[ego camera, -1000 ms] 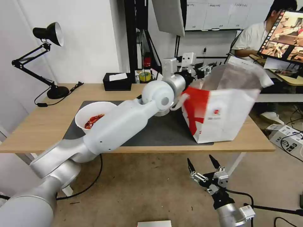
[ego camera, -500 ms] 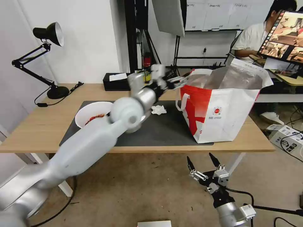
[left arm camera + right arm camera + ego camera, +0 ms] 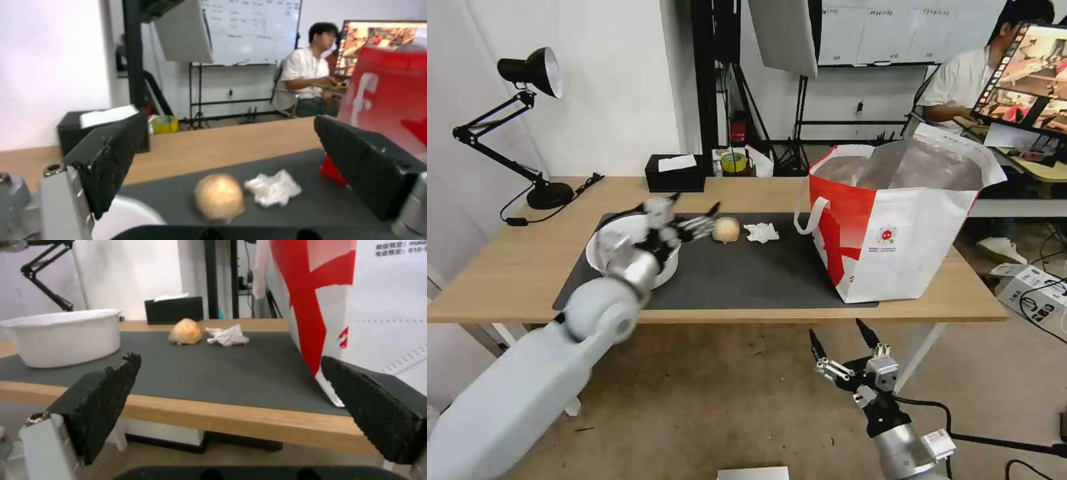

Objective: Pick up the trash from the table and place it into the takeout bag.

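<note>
left gripper [image 3: 694, 212] hovers over the white bowl [image 3: 602, 248] at the left end of the dark mat [image 3: 747, 280], jaws spread wide w/ nothing between them, aimed toward the beige ball [image 3: 726, 229] just beyond. the wrist cam bears this out: both black pads frame the ball [image 3: 219, 197] and the crumpled napkin [image 3: 272, 187], which lie close together on the mat, as the arm draws back past them toward the bowl.

the takeout bag [image 3: 907, 233] stands upright at the mat's right end on the wood table [image 3: 507, 267], mouth held open & foil lining showing, so items can be dropped in from above. the bowl sits well apart from it; ball and napkin lie between the two.

right gripper [image 3: 846, 348] hangs low in front of the table edge, a little above the height of the top, fingers splayed and empty; it looks parked clear of the left arm's path. its cam looks across the mat at bowl, ball, napkin [image 3: 228, 336] and the bag's red-and-white side. a black tissue box [image 3: 675, 173] sits at the table's far edge, off the mat.
</note>
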